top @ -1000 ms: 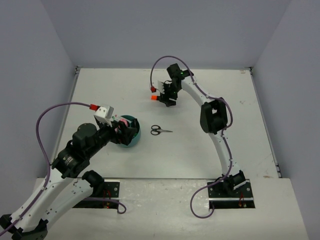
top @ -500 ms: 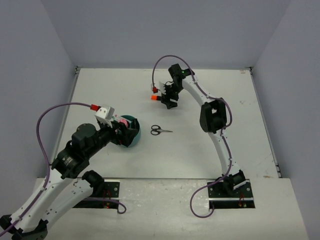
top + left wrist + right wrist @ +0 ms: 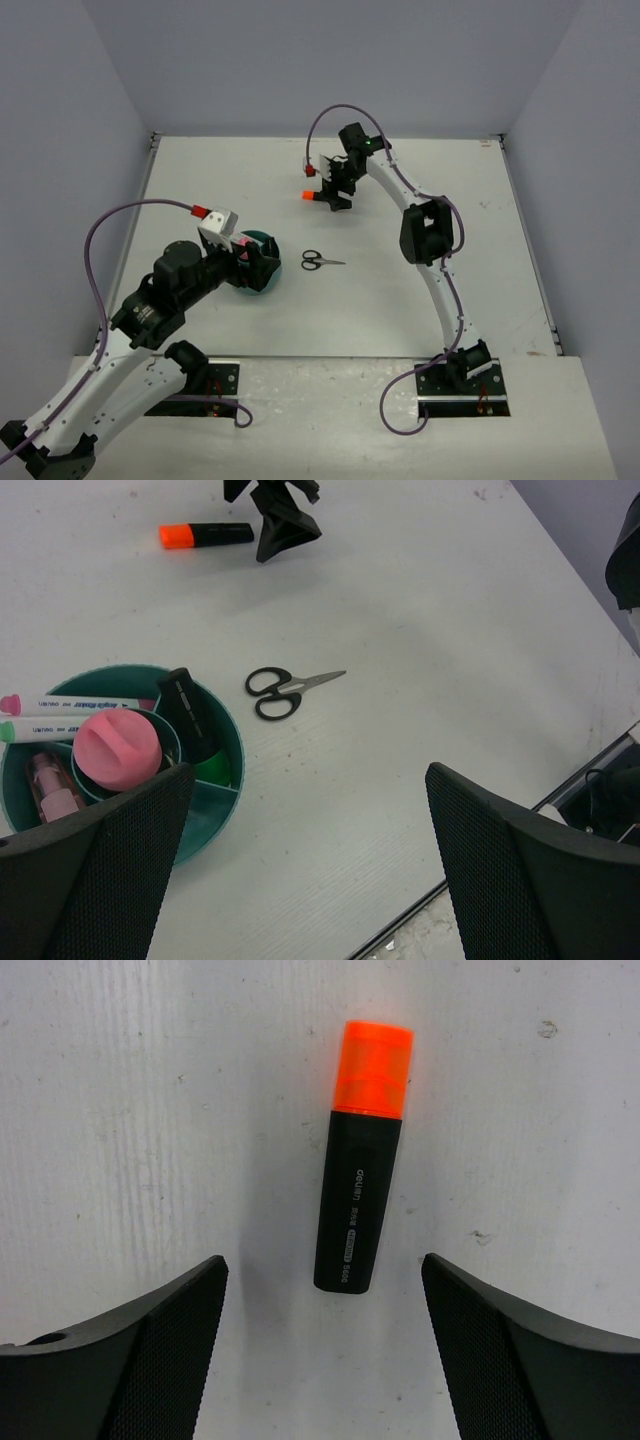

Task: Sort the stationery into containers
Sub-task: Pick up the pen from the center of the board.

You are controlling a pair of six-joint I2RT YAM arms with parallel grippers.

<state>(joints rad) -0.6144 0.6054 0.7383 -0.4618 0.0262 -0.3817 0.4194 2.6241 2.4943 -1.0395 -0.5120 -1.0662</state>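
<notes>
Jaws wide, I'm hovering the right gripper (image 3: 322, 1270) over the orange-capped highlighter (image 3: 360, 1200); left gripper (image 3: 308, 775) is hanging open above the teal organizer (image 3: 222, 815).

Orange-capped highlighter (image 3: 359, 1205): white print along the black barrel reads "deli", then a small boxed label, then what looks like "S600". White pens (image 3: 88, 704) carry print, too small to read.

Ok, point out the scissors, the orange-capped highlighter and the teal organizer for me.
scissors (image 3: 297, 687), left wrist view, where handles meet blades
orange-capped highlighter (image 3: 358, 1215), right wrist view, black barrel
teal organizer (image 3: 215, 820), left wrist view, outer wall
</notes>
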